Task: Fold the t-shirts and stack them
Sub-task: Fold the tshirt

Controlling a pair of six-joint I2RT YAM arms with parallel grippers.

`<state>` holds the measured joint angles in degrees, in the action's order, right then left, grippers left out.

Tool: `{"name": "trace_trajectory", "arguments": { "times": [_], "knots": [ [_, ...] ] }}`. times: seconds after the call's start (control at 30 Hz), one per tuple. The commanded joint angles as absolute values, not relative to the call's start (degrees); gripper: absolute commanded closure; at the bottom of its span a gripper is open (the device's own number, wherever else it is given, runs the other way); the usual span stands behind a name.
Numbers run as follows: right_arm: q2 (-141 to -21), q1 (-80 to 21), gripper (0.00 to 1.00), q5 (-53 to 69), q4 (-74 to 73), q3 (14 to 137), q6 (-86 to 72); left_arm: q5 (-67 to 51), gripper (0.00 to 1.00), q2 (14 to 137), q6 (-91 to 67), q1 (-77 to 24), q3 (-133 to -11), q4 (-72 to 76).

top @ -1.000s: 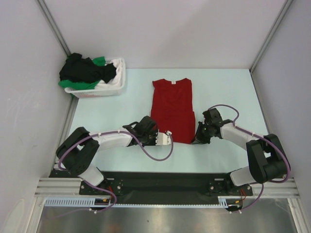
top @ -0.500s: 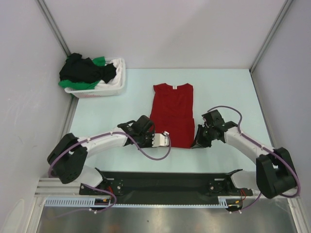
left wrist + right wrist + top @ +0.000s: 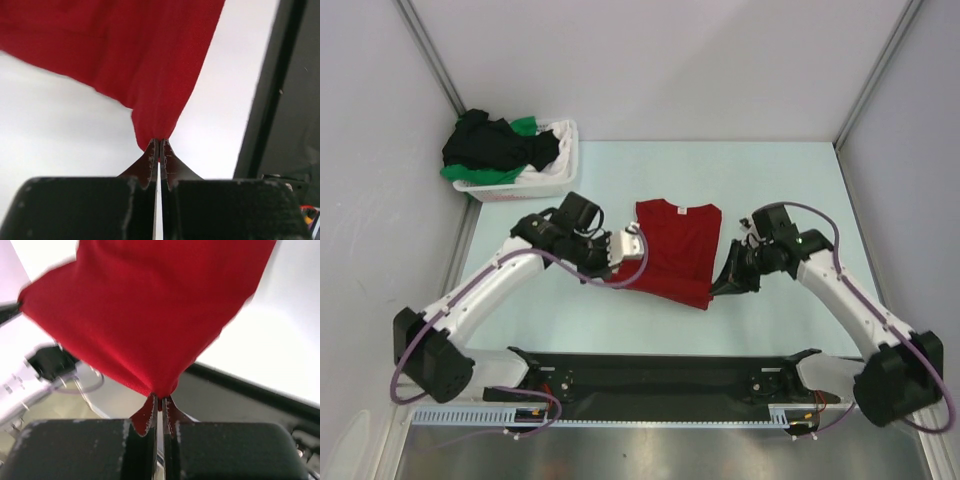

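Observation:
The red t-shirt (image 3: 672, 250) lies mid-table, its collar end far and its near hem lifted off the table. My left gripper (image 3: 623, 280) is shut on the hem's left corner; the cloth (image 3: 145, 60) runs up from the closed jaws in the left wrist view. My right gripper (image 3: 711, 290) is shut on the hem's right corner, and the cloth (image 3: 150, 315) hangs taut from it in the right wrist view. Black t-shirts (image 3: 492, 145) and a green one (image 3: 525, 127) are heaped in the basket at the back left.
The white plastic laundry basket (image 3: 556, 176) stands at the table's back left corner. Grey walls close in the left, right and far sides. A black mounting rail (image 3: 660, 370) runs along the near edge.
Both grippers have risen and moved toward the near edge, lifting the red shirt's near hem off the table. The lower half of the shirt now hangs raised between them.

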<state>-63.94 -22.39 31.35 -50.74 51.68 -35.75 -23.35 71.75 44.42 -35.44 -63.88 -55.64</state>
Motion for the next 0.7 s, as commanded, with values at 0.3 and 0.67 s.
{"name": "trace_trajectory", "arguments": {
  "times": [0.3,0.67],
  "knots": [
    [-94.64,-9.06,1.0,29.35,-37.37,72.59,-28.39,-21.89,1.0,99.29,38.68,-25.14,-91.56,-49.75],
    [-107.05,-5.1,1.0,28.92,-26.29,79.1,-34.63,-17.58,1.0,118.2,33.84,-22.33,-109.07,-44.67]
  ]
}}
